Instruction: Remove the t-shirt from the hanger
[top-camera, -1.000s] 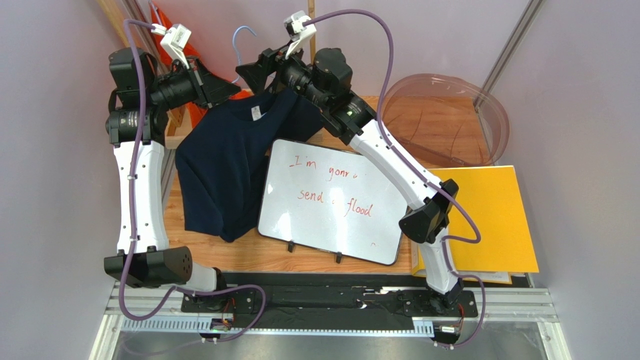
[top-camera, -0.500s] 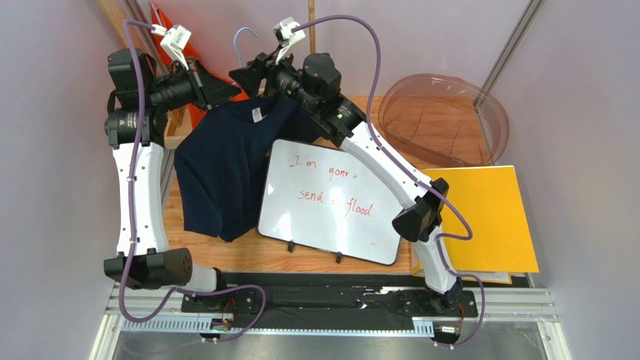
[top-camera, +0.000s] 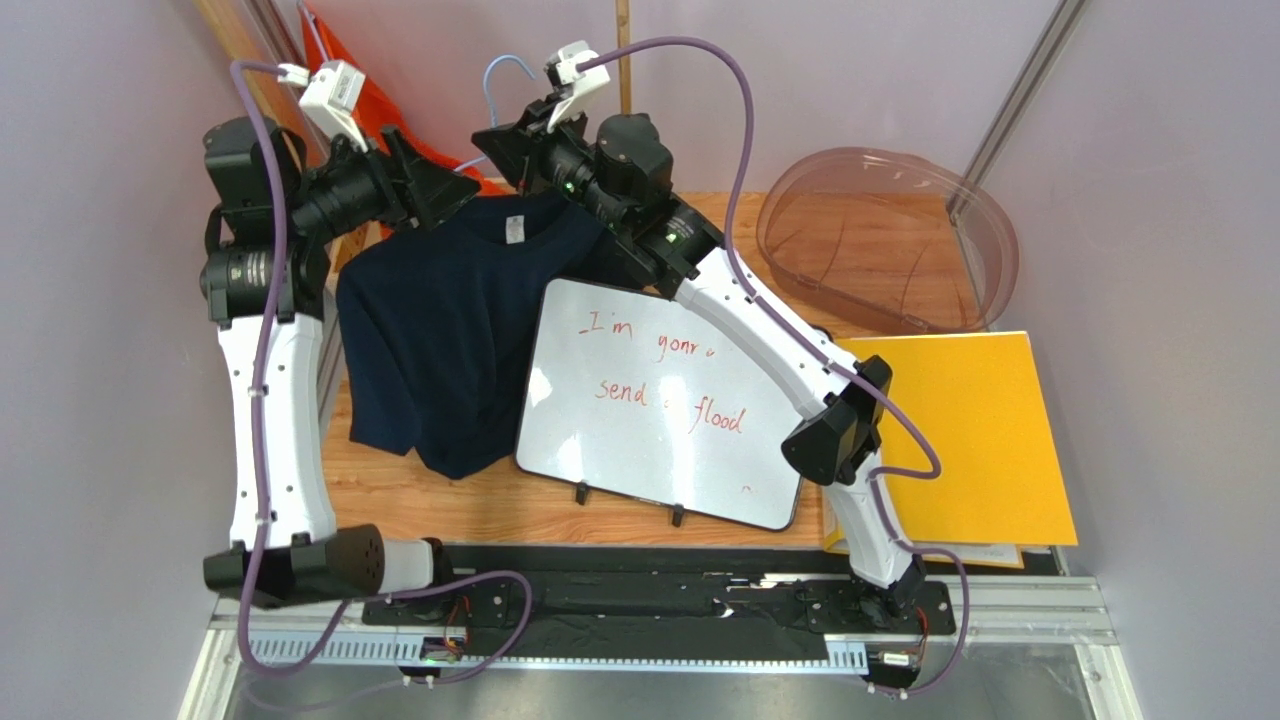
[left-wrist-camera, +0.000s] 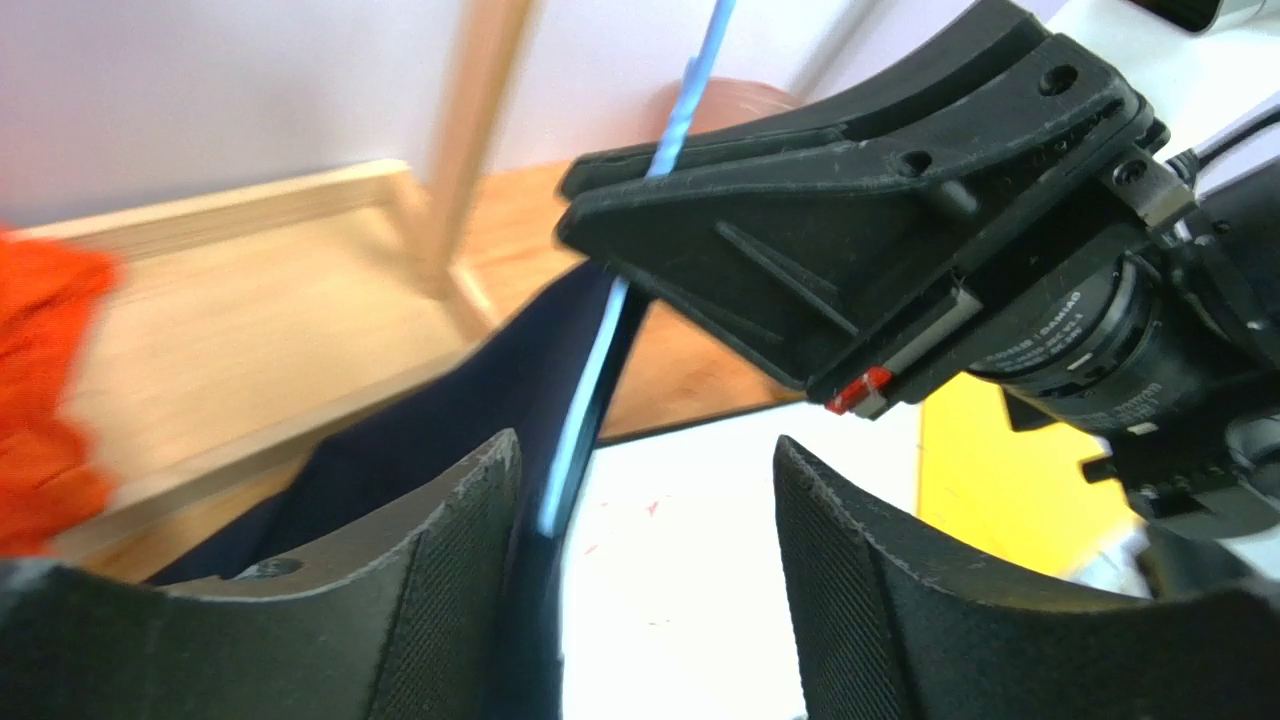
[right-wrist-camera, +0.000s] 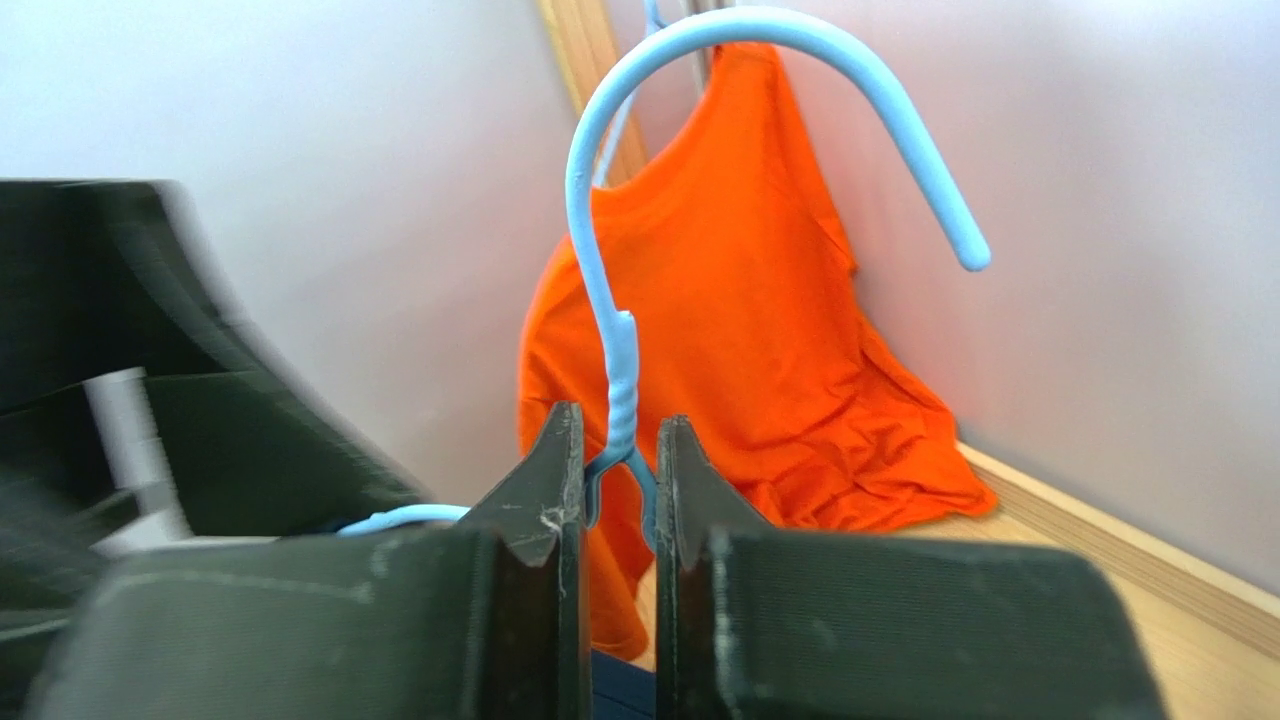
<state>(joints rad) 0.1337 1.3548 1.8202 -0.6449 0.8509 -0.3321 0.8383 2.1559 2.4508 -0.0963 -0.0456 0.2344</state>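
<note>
The navy t-shirt (top-camera: 451, 330) hangs on a light blue hanger (top-camera: 508, 68) at the back of the table, its lower half draped over the wood. My right gripper (top-camera: 508, 147) is shut on the hanger's neck (right-wrist-camera: 619, 375), just under the hook. My left gripper (top-camera: 448, 177) stands open at the shirt's left shoulder. In the left wrist view one blue hanger arm (left-wrist-camera: 624, 300) and navy cloth (left-wrist-camera: 436, 435) run between the left gripper's (left-wrist-camera: 643, 450) fingers, close to the left one. The right gripper's black fingers (left-wrist-camera: 842, 225) sit just beyond.
A whiteboard (top-camera: 661, 405) with red writing lies right of the shirt, overlapping its edge. An orange t-shirt (right-wrist-camera: 736, 330) hangs in the back left corner by a wooden post (left-wrist-camera: 473, 135). A clear plastic tub (top-camera: 902, 225) and a yellow folder (top-camera: 977, 435) lie to the right.
My right gripper closed on the hanger's neck. My left gripper opened and let go at the shoulder. The left arm and the shirt shifted slightly left.
</note>
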